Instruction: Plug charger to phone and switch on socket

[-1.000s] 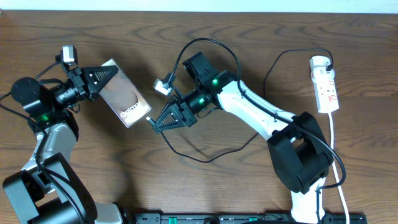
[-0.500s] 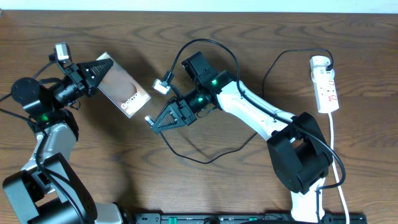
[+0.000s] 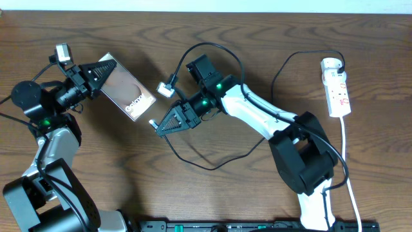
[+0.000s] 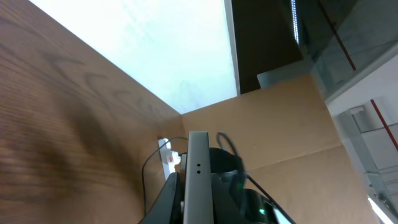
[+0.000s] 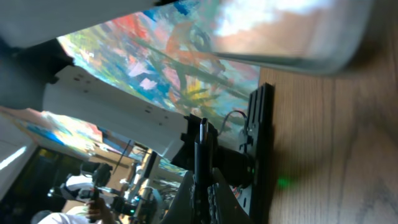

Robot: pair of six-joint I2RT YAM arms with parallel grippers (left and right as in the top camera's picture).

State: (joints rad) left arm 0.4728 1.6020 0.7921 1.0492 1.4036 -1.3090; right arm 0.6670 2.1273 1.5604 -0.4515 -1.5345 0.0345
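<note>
The phone (image 3: 130,95) is a dark brown slab with white lettering, held tilted above the table at the left by my left gripper (image 3: 103,73), which is shut on its far end. In the left wrist view its grey edge (image 4: 198,180) stands between the fingers. My right gripper (image 3: 162,126) is shut on the charger's small plug tip (image 3: 153,123), just below the phone's near end, apart from it. The black charger cable (image 3: 212,161) loops across the table. In the right wrist view the tip (image 5: 203,155) sits between the fingers. The socket (image 3: 338,89) lies at the far right.
The charger's black cable arcs up to the socket's top end (image 3: 331,64). A white cord (image 3: 347,161) runs from the socket down the right side. A small white camera sits on the right wrist. A black rail (image 3: 244,225) lines the table's front edge.
My left gripper lifted and turned the phone up and to the left during the first half second, then held still. My right gripper with the plug tip stayed almost in place.
</note>
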